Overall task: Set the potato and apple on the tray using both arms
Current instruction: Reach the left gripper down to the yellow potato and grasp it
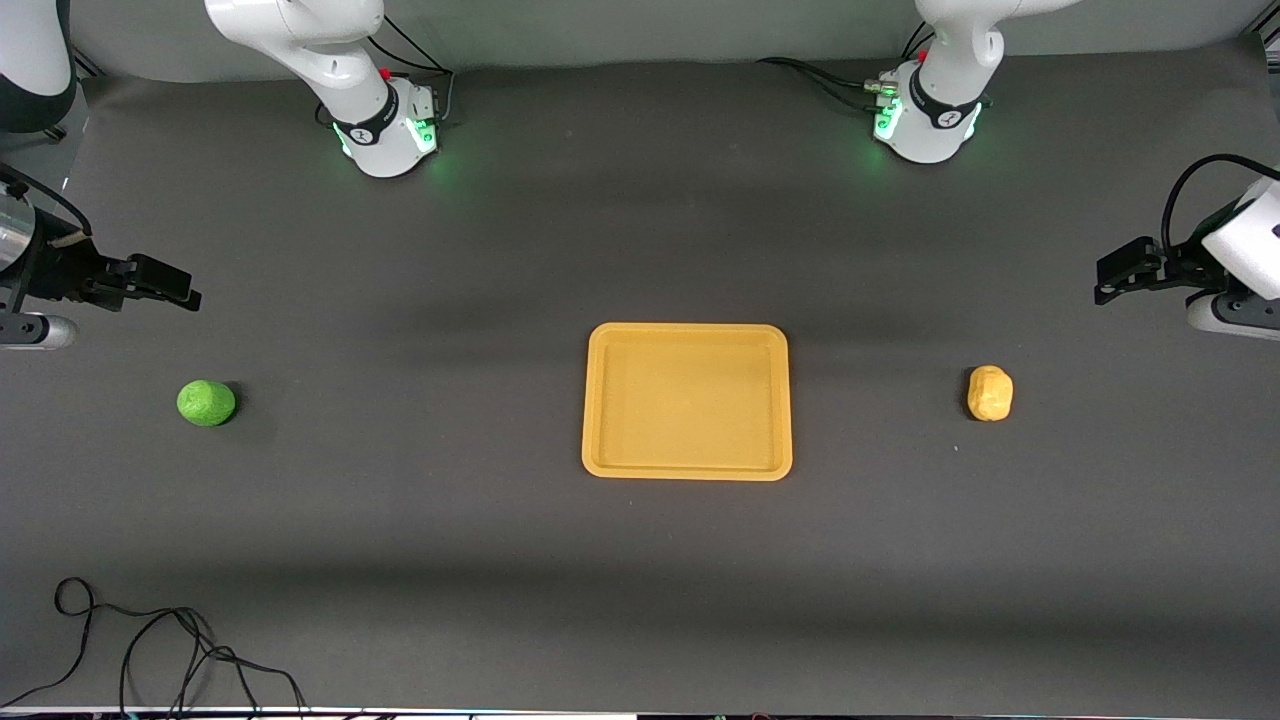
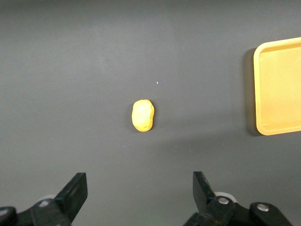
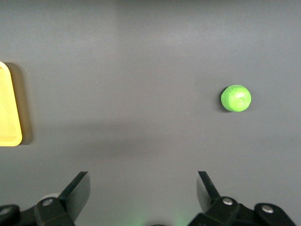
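Potato [image 1: 989, 392] and apple [image 1: 206, 402] are both seen lying on the dark tabletop [image 1: 400, 520], neither yet on the tray [image 1: 687, 335], which sits empty between them and well apart from each. The potato is found toward the left arm's end of the tabletop, the apple toward the right arm's end. The left hand [image 1: 1125, 275] is held in the air over bare tabletop near the potato, its fingers [image 2: 75, 190] spread wide apart with nothing between them. The right hand [image 1: 165, 283] is likewise held up near the apple, its fingers [image 3: 77, 190] also wide apart and empty. No grasp has been started, so the whole task is judged to remain. Trouble may be expected mainly at the pickups: the apple is round and could be nudged into a roll if one finger is brought against it before the other, and the lumpy potato could be turned or squeezed out if it is clamped across an uneven part. A collision between the arms could also be caused at the tray if both fruits are carried there at once, since the tray offers only limited room.
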Robot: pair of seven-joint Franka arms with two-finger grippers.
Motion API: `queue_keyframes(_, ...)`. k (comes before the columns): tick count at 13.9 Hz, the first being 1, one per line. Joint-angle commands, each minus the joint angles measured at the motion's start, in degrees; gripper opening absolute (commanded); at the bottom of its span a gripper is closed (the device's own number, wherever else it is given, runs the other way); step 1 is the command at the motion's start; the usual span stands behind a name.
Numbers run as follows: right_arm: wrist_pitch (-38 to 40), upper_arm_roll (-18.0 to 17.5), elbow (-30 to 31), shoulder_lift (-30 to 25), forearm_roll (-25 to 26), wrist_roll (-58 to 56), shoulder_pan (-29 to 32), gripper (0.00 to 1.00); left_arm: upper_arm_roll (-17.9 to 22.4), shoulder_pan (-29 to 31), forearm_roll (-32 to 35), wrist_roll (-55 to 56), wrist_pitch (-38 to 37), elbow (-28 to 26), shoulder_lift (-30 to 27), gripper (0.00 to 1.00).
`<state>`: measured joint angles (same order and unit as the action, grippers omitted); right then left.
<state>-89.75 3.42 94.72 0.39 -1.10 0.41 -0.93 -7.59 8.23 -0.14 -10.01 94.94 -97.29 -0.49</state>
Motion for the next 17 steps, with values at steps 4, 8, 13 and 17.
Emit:
queue_keyframes(4, 1.16, 0.54, -1.91, 0.75, -1.01, 1.08, -0.57, 1.00, -0.23, -0.15, 0.75, 0.16, -0.63, -0.71, -0.91, 1.00)
queue_keyframes(8, 1.07, 0.54, -2.26, 1.19, -1.01, 0.73, -0.57, 1.00, -0.32, -0.23, 1.10, 0.60, -0.19, -3.51, -1.18, 0.99)
queue_keyframes(13, 0.90, 0.54, -2.26, 1.10, -1.01, 0.64, -0.57, 1.00, -0.06, 0.21, 1.02, 0.60, 11.13, -11.16, 3.98, 1.00)
queue_keyframes(17, 0.81, 0.54, -2.26, 1.01, -0.75, 0.47, -0.66, 1.00, -0.14, 0.64, 1.10, -0.36, 14.75, -11.42, 14.63, 0.99)
